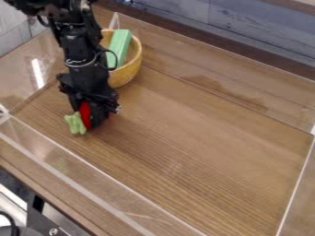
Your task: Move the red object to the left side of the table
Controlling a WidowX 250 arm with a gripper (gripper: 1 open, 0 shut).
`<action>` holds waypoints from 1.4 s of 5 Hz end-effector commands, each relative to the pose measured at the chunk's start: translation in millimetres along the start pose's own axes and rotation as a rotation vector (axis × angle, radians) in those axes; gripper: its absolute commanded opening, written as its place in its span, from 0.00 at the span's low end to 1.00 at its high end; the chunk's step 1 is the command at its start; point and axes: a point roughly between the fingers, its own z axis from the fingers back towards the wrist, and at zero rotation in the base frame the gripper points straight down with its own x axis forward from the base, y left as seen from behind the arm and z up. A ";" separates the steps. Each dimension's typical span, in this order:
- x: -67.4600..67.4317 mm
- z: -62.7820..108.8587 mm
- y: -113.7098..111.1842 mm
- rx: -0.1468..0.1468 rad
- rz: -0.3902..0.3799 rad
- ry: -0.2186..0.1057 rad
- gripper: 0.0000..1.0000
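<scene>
Your gripper (90,112) points straight down at the table (209,138), with its black fingers (101,106) pressed tight around the red object (87,115). The jaws are clamped about as far as the toy lets them, and red shows between and just below the fingers. The toy's light green leafy stem (77,123) sticks out from the gripper toward 8 o'clock and rests on or just above the wood; you cannot tell from this view whether the fruit is lifted clear of the surface.

Taking the middle of the tabletop as the clock's centre, you find the held toy out toward 9 o'clock, near the clear acrylic wall (31,74) on that side. From the gripper, the wooden bowl (129,57) lies toward 1 o'clock, near but apart from the fingers, with the arm (74,37) rising in front of its left part. A green block (120,41) stands tilted inside the bowl, leaning against its far rim.

The wood-grain surface stretches from the gripper toward 3 and 5 o'clock. Another clear wall (74,175) runs along the near edge, at 6 o'clock from the toy.
</scene>
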 end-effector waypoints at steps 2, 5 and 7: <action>5.8 9.8 10.0 0.017 0.025 -0.035 0.00; 3.7 2.0 17.3 0.014 0.042 -0.014 0.00; 2.3 -1.1 22.1 0.012 0.053 -0.002 0.00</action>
